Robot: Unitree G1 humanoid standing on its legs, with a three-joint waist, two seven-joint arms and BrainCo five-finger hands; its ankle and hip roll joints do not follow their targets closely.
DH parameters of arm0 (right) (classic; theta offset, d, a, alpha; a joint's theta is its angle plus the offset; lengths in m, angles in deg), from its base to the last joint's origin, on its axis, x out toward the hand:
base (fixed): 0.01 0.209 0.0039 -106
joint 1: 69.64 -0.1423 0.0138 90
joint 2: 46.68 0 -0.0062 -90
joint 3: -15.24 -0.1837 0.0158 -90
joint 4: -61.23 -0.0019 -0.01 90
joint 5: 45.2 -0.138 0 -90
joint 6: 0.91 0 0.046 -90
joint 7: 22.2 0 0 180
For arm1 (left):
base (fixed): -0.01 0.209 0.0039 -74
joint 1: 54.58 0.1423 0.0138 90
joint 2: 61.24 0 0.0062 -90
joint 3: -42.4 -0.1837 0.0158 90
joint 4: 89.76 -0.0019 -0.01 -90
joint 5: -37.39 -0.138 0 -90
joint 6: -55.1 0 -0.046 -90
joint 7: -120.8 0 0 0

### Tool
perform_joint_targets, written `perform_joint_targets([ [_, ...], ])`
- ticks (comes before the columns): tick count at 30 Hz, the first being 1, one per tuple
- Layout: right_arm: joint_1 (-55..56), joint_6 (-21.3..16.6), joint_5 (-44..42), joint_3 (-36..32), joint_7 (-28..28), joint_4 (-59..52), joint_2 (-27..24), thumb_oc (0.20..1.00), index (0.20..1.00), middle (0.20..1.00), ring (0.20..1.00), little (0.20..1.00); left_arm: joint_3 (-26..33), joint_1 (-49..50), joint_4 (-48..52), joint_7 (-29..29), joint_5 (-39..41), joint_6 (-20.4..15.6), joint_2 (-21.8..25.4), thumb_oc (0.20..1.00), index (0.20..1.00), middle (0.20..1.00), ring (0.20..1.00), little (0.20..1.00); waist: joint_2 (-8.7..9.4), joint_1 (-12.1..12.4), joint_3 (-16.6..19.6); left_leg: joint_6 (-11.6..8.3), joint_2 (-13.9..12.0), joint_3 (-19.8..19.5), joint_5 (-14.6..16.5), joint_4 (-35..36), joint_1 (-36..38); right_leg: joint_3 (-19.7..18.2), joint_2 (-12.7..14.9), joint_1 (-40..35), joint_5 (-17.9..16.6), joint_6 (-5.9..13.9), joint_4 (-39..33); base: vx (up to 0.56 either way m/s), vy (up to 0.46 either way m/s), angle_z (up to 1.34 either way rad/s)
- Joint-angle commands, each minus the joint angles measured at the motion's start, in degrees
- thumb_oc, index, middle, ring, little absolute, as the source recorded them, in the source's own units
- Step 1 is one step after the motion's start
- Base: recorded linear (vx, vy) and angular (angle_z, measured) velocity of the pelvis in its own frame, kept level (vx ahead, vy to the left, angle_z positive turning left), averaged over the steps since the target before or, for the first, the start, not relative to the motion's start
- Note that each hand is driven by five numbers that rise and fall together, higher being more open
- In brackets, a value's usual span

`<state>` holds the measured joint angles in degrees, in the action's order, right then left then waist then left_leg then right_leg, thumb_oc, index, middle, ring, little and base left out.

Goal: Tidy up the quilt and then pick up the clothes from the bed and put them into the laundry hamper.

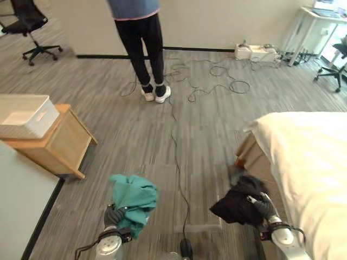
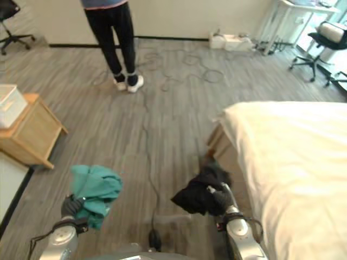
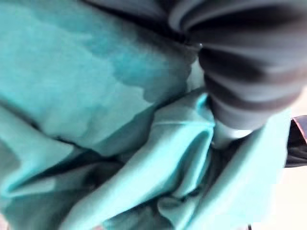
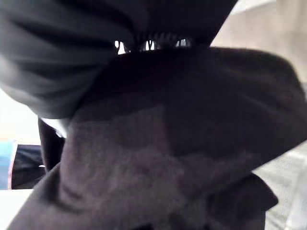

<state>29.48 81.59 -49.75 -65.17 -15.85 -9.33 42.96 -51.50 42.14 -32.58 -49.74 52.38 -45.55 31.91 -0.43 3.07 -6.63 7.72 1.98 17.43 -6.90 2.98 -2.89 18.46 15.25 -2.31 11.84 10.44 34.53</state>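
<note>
My left hand [image 1: 114,216] is shut on a bunched teal garment [image 1: 133,201], held above the floor at the lower left; the cloth wraps round the hand [image 3: 240,86] in the left wrist view. My right hand [image 1: 261,206] is shut on a black garment [image 1: 236,205] that hangs beside the bed's near corner; this dark cloth [image 4: 182,158] covers most of the right wrist view. The bed [image 1: 314,162] with its cream quilt [image 2: 293,162] lies at the right, spread fairly smooth.
A wooden bedside cabinet [image 1: 57,143] with a white box [image 1: 24,115] on top stands at the left. A person [image 1: 143,49] stands ahead on the grey floor among loose cables [image 1: 217,76]. Office chairs [image 1: 30,24] and a desk [image 1: 312,27] are at the back.
</note>
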Motion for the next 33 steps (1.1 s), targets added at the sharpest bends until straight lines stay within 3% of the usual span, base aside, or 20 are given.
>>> perform_joint_targets([
  [1, -0.40, -2.92, -1.33, -2.43, 1.53, -3.04, -1.55, 0.200, 0.200, 0.200, 0.200, 0.200, -2.44, -3.81, 3.26, 0.38, -2.46, -3.64, -1.30, 0.200, 0.200, 0.200, 0.200, 0.200, 0.08, -1.81, -3.37, -8.20, -4.88, -1.64, 5.53, 2.02, 2.64, -0.15, -4.69, 8.00, -9.02, -1.34, -18.88, 0.03, -0.094, 1.19],
  [2, -0.57, -3.03, -1.96, -2.71, 1.93, -2.71, -1.33, 0.200, 0.200, 0.200, 0.200, 0.200, -3.38, -4.87, 2.50, 0.55, -2.97, -3.70, -1.25, 0.200, 0.200, 0.200, 0.200, 0.200, 0.21, -2.57, -3.31, -8.38, -4.31, -3.59, 5.78, 2.02, 2.79, -3.20, -6.32, 8.44, -9.52, -1.52, -23.78, 0.17, -0.110, 1.16],
  [3, -1.00, -3.26, -2.75, -3.10, 3.00, -1.19, -1.21, 0.200, 0.200, 0.200, 0.200, 0.200, -5.33, -6.43, 1.48, 0.97, -5.02, -3.60, -1.05, 0.200, 0.200, 0.200, 0.200, 0.200, 1.24, -3.27, -3.01, -8.38, -2.74, -6.66, 6.32, 2.02, 3.11, -8.79, -8.17, 7.35, -10.56, -1.31, -29.60, 0.20, -0.108, 1.22],
  [7, 0.11, -2.97, -1.78, -2.47, 2.18, -1.45, -1.13, 0.200, 0.200, 0.200, 0.200, 0.200, -5.21, -5.40, 2.01, 1.44, -5.55, -3.51, -2.73, 0.200, 0.200, 0.200, 0.200, 0.200, 1.88, -2.38, -2.17, -7.99, -1.76, -7.89, 7.39, 2.02, 4.07, -8.28, -7.67, 5.36, -12.23, -0.85, -31.59, 0.09, -0.093, 0.80],
  [8, -5.66, 0.26, 4.95, 3.48, 2.04, 18.53, -1.32, 0.200, 0.200, 0.200, 0.200, 0.200, -9.00, -11.55, -5.04, 3.69, -6.74, -2.12, -7.73, 0.200, 0.200, 0.200, 0.200, 0.200, 1.31, 0.32, -0.38, -9.74, -1.69, -11.28, 6.82, 2.02, 5.43, -6.87, -10.42, 0.07, -10.98, -1.93, -34.49, 0.01, -0.027, 0.16],
  [15, -7.16, 0.04, 4.88, 5.00, 1.05, 14.20, -3.30, 0.200, 0.200, 0.200, 0.200, 0.200, -9.76, -12.59, -3.88, 2.46, -8.34, -1.33, -5.18, 0.200, 0.200, 0.200, 0.200, 0.200, 2.26, 0.66, -0.89, -10.82, -2.77, -10.56, 7.85, 1.96, 8.76, -6.67, -11.69, -2.31, -10.44, -3.01, -36.93, 0.11, -0.103, -0.10],
  [17, -8.34, -0.34, 5.10, 5.08, 0.99, 10.73, -4.84, 0.200, 0.200, 0.200, 0.200, 0.200, -9.13, -12.84, -2.52, 2.37, -7.94, -1.62, -4.45, 0.200, 0.200, 0.200, 0.200, 0.200, 2.73, 1.26, -2.24, -11.81, -3.87, -10.53, 8.78, -6.43, 6.45, -7.45, -12.13, -3.63, -10.10, -3.89, -38.25, 0.11, -0.192, -0.22],
  [20, -9.06, -0.66, 5.57, 4.42, 1.14, 7.32, -7.95, 0.200, 0.200, 0.200, 0.200, 0.200, -9.02, -13.16, -0.31, 2.31, -7.92, -1.61, -4.44, 0.200, 0.200, 0.200, 0.200, 0.200, 2.71, 2.69, -5.67, -12.78, -6.34, -12.25, 2.88, -27.18, -4.85, -7.27, -12.71, -6.22, -8.67, -6.53, -39.09, 0.11, -0.200, -0.23],
  [22, -9.61, -0.43, 5.83, 4.11, 1.39, 6.94, -8.57, 0.200, 0.200, 0.200, 0.200, 0.200, -9.11, -12.82, 0.57, 2.35, -8.07, -1.49, -4.44, 0.200, 0.200, 0.200, 0.200, 0.200, 2.79, 3.21, -6.38, -12.34, -5.55, -12.63, 2.53, -31.31, -8.14, -7.34, -12.94, -7.22, -8.03, -6.78, -39.40, 0.21, -0.080, -0.20],
  [23, -9.72, -0.09, 6.87, 3.83, 1.29, 5.54, -9.21, 0.200, 0.200, 0.200, 0.200, 0.200, -8.27, -11.24, 2.43, 2.45, -8.32, -1.51, -4.34, 0.200, 0.200, 0.200, 0.200, 0.200, 2.97, 4.51, -6.20, -11.57, -2.88, -12.39, 4.48, -30.58, -12.03, -9.26, -13.04, -8.72, -6.16, -6.55, -39.53, 0.24, 0.000, -0.40],
  [25, -9.46, -0.10, 7.26, 3.58, 1.13, 5.11, -9.42, 0.200, 0.200, 0.200, 0.200, 0.200, -7.83, -10.59, 2.76, 2.40, -8.52, -1.49, -4.28, 0.200, 0.200, 0.200, 0.200, 0.200, 3.27, 5.06, -5.52, -10.92, -2.40, -11.00, 5.09, -26.61, -13.22, -9.70, -12.93, -8.86, -5.30, -6.14, -39.53, 0.47, 0.032, -0.74],
  [26, -9.39, -0.36, 7.76, 3.10, 1.01, 5.12, -9.70, 0.200, 0.200, 0.200, 0.200, 0.200, -7.25, -9.88, 3.04, 2.15, -9.32, -1.34, -4.30, 0.200, 0.200, 0.200, 0.200, 0.200, 2.60, 5.64, -4.34, -10.66, -3.35, -6.48, 4.61, -15.84, -13.38, -9.30, -13.29, -9.87, -3.67, -5.23, -39.53, 0.79, 0.104, -0.63],
  [27, -9.64, -0.40, 8.02, 3.13, 0.96, 5.01, -9.76, 0.200, 0.200, 0.200, 0.200, 0.200, -7.04, -9.67, 2.71, 2.03, -10.17, -1.18, -4.46, 0.200, 0.200, 0.200, 0.200, 0.200, 2.25, 6.09, -3.65, -10.91, -3.78, -3.19, 2.61, -9.43, -13.81, -8.83, -13.60, -11.09, -2.65, -4.79, -39.53, 0.65, 0.102, -0.18],
  [28, -9.59, -0.40, 8.02, 3.15, 0.96, 5.00, -9.74, 0.200, 0.200, 0.200, 0.200, 0.200, -7.04, -9.60, 2.71, 2.04, -10.22, -1.18, -4.46, 0.200, 0.200, 0.200, 0.200, 0.200, 2.70, 6.17, -3.91, -10.85, -3.10, -2.86, 2.16, -8.10, -12.70, -8.86, -12.99, -11.56, -2.34, -4.59, -39.53, 0.71, 0.103, -0.02],
  [29, -10.13, -0.35, 8.50, 3.36, 0.68, 5.07, -9.32, 0.200, 0.200, 0.200, 0.200, 0.200, -6.97, -9.50, 1.88, 2.03, -11.24, -0.98, -4.54, 0.200, 0.200, 0.200, 0.200, 0.200, 3.07, 6.57, -2.95, -10.82, -3.34, 0.35, 2.44, -1.76, -14.04, -8.04, -12.73, -14.25, -0.73, -3.85, -39.53, 0.73, 0.090, -0.03],
  [32, -9.98, -0.46, 8.57, 3.34, 0.16, 4.38, -8.01, 0.200, 0.200, 0.200, 0.200, 0.200, -6.42, -8.59, 1.90, 1.87, -11.10, -0.79, -3.87, 0.200, 0.200, 0.200, 0.200, 0.200, 4.23, 7.91, -1.88, -9.56, -2.73, 0.89, -0.17, 0.73, -12.68, -7.79, -12.37, -16.67, -1.94, -2.90, -37.87, 0.68, 0.118, 0.20],
  [33, -8.94, -0.87, 8.96, 3.44, 0.37, 4.94, -6.49, 0.200, 0.200, 0.200, 0.200, 0.200, -6.93, -8.17, 1.76, 2.01, -11.17, -0.54, -3.76, 0.200, 0.200, 0.200, 0.200, 0.200, 5.34, 8.56, -1.43, -7.21, -0.37, -0.43, -0.93, 0.47, -10.47, -8.18, -11.17, -15.34, -6.74, -0.06, -28.46, 0.63, 0.190, -0.03],
])
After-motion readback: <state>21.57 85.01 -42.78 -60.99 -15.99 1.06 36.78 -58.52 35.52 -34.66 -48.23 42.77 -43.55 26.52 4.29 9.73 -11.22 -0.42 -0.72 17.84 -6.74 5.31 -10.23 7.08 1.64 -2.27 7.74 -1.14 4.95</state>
